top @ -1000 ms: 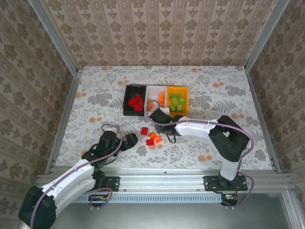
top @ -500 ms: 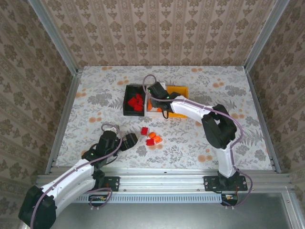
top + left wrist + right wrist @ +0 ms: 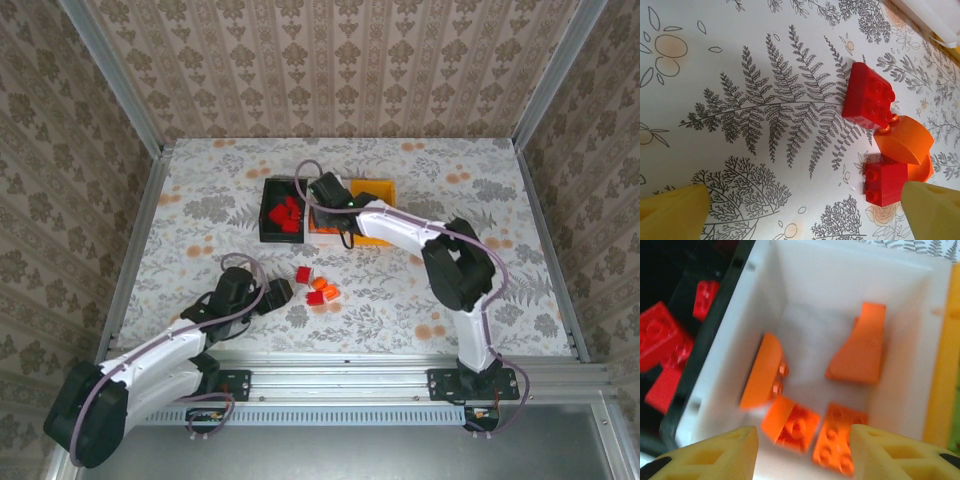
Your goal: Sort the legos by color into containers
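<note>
Worktop [image 3: 200, 200] carries the three joined containers near the back: black bin [image 3: 266, 212] with red legos, white bin [image 3: 840, 280] with orange ones, orange-yellow bin [image 3: 376, 186] partly under the right arm. Right hand [image 3: 802, 455] hangs over the white bin, fingers apart, nothing gripped; four or so orange pieces [image 3: 857, 347] lie on the bin floor below it, view blurry. Left hand [image 3: 802, 215] is low over the worktop by the loose pile, fingers spread wide and empty. Loose there: bigger red brick [image 3: 867, 97], orange curved piece [image 3: 902, 142] touching it, smaller red brick [image 3: 885, 182] just beside one fingertip. Step looks like orange drop-off on the right, approach for a pick on the left. Next: left hand shifts to straddle one red brick, clamps without dragging the orange piece, carries it to the black bin.
</note>
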